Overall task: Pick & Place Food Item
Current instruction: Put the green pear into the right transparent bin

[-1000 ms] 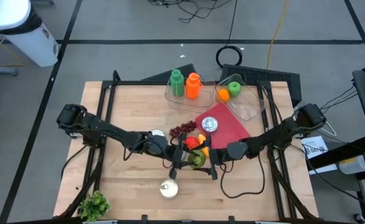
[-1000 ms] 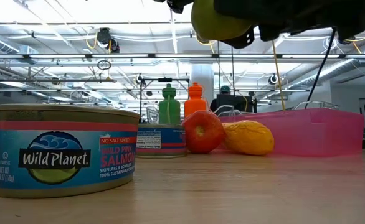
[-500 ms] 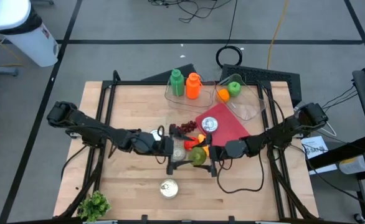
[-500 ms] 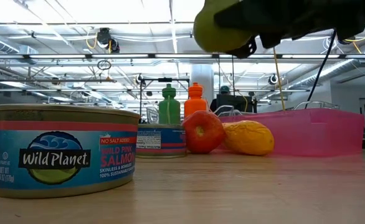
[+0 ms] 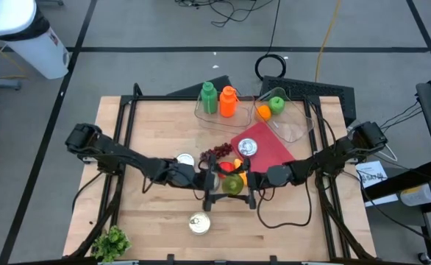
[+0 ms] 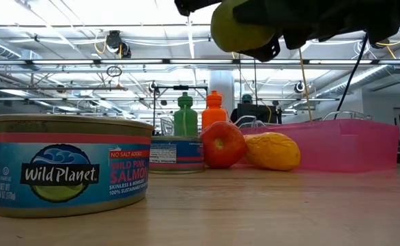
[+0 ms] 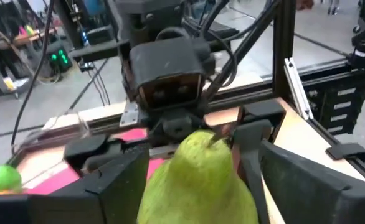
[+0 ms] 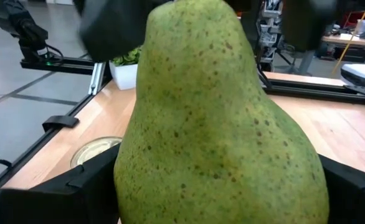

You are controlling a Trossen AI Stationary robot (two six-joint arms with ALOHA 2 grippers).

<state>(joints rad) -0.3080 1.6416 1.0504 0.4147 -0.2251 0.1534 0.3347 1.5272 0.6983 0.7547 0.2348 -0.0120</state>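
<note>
Right end effector (image 5: 245,185) grips a speckled green pear (image 5: 232,184) in the air over the middle of the wooden table (image 5: 149,118), a dark finger on each side of the fruit. In the right wrist view the pear (image 8: 217,124) fills about half the picture. The edges of that arm's fingers (image 8: 76,186) show beside it, and much of what lies behind is blocked.

Left end effector (image 5: 218,185) faces it from the opposite side, its jaws spread wide around the same pear. In the left wrist view the pear (image 7: 195,177) sits between the two fingers (image 7: 298,183), with a clear gap on one side. On the other side I cannot tell whether the finger touches the skin. The pear's lower part is cut off by that picture's edge.

From table height only the pear's underside (image 6: 237,31) shows, hanging from dark parts that run out of the top of the picture. The two arms cannot be separated there.

On the table, a salmon tin with a blue label (image 6: 67,167) stands nearest the low camera, and a second tin (image 6: 176,154) farther back. Beside that tin lie a red round fruit (image 6: 222,145) and a yellow fruit (image 6: 273,151); from above both are partly covered by the arms. A pink tray (image 5: 274,153) carries another tin (image 5: 248,147). Dark red grapes (image 5: 217,153) lie just beside the tray. A green bottle (image 5: 209,98) and an orange bottle (image 5: 228,101) stand at the far edge.
</note>
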